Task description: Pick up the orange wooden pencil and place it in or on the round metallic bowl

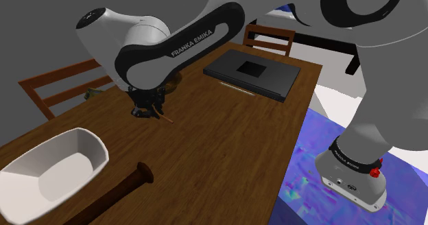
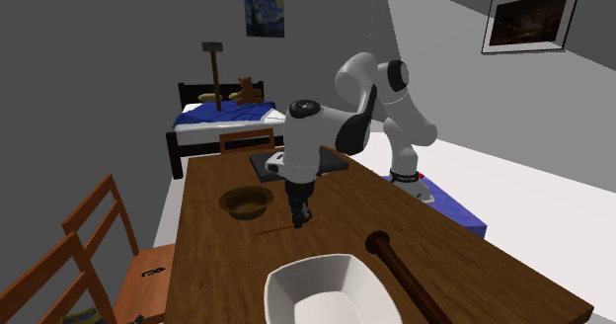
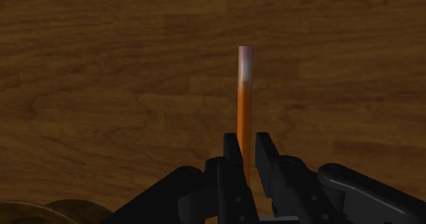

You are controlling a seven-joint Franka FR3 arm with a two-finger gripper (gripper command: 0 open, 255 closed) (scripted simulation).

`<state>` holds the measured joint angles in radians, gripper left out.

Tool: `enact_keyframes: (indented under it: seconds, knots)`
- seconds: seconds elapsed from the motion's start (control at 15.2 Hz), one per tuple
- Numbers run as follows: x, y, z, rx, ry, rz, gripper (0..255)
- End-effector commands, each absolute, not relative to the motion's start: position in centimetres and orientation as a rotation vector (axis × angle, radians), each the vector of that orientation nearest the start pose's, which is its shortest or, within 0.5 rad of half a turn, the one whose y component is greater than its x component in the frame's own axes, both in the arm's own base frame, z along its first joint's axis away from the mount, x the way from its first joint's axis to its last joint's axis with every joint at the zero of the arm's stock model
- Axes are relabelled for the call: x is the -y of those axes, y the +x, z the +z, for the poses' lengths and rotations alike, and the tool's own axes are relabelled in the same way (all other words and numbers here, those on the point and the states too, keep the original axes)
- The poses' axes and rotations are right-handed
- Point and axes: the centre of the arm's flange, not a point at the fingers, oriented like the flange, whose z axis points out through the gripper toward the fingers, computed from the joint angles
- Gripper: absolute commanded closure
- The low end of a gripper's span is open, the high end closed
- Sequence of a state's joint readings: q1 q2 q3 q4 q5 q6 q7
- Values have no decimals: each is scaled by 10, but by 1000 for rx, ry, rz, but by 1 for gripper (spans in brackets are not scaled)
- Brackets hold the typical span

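Black 2-finger hand [image 3: 246, 141] grips the orange wooden pencil [image 3: 244, 100] near its end, shaft lying along the brown tabletop [image 3: 102, 72], with the round metallic bowl [image 2: 245, 203] near beside it.

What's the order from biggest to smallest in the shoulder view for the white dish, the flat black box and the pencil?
1. white dish, though it sits nearest the camera, so its lead over the box is unsure.
2. flat black box.
3. orange pencil, a thin sliver at the gripper, clearly smallest.
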<state>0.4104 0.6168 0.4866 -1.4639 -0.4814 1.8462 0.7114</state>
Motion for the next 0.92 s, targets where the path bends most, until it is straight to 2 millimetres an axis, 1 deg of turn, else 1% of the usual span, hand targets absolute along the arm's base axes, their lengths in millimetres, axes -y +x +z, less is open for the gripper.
enact_keyframes:
  seconds: [0.0,0.86]
  knots:
    - [-476,502,344,503,-3335,-26,255]
    - [-476,502,413,503,-3335,-26,255]
